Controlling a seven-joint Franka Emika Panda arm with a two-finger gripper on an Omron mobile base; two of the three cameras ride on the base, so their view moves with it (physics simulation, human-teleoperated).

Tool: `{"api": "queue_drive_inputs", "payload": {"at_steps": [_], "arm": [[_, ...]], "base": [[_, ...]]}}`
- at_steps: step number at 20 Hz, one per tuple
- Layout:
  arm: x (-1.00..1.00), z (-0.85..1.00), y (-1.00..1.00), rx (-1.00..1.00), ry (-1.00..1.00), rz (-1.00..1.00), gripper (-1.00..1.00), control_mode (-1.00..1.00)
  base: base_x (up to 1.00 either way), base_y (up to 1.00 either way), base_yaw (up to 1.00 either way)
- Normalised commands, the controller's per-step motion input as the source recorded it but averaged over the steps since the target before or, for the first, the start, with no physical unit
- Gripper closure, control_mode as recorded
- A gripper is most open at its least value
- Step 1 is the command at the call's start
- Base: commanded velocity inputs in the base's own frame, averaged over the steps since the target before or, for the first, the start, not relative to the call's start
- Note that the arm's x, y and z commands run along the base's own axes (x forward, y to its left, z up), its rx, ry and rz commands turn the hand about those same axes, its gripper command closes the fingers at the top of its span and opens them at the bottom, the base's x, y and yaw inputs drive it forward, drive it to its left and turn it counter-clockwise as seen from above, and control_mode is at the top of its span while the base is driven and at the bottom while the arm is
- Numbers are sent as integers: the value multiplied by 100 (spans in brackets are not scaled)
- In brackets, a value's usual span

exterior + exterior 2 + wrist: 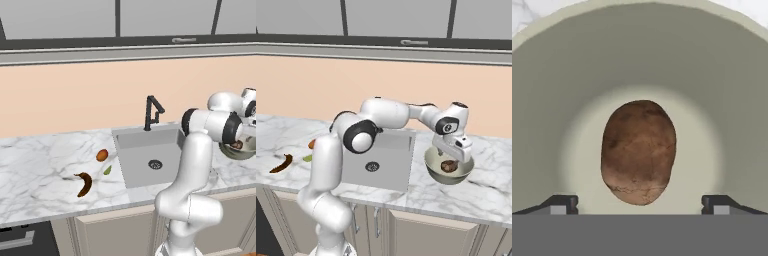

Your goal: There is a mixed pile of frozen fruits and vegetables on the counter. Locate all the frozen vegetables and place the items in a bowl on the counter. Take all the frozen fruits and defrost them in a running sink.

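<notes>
The brown ball [638, 152] lies on the floor of the grey-olive bowl [732, 90], loose between my wide-apart fingertips. My gripper [639, 206] is open just above it. In the right base view the gripper [451, 159] hangs over the bowl [432, 165], which stands on the counter [486, 192] right of the sink [391, 172], with the brown ball [448, 165] inside. On the counter left of the sink [145, 160] lie the orange ball [102, 155], the tiny green piece [107, 170] and the curved brown-orange piece [84, 184].
A thin black faucet [151, 112] stands behind the basin, whose round drain [155, 164] shows. My white arm reaches across the sink from the left. A peach wall runs behind the counter, with beige cabinets below it.
</notes>
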Motion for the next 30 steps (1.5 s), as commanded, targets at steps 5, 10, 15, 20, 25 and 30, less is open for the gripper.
{"api": "queue_drive_inputs", "payload": {"at_steps": [5,10,15,20,25,30], "arm": [[-24,42,24,-2,-9,-5,-100,-100],[-10,26,28,-9,-1,-3,-100,-100],[-12,11,35,-8,-2,-5,-100,-100],[-17,4,38,0,-1,-7,-100,-100],[-23,20,43,2,2,-2,-100,-100],[-19,24,44,0,0,0,-100,-100]], "base": [[0,0,0],[0,0,0],[0,0,0],[0,0,0],[0,0,0],[0,0,0]]}}
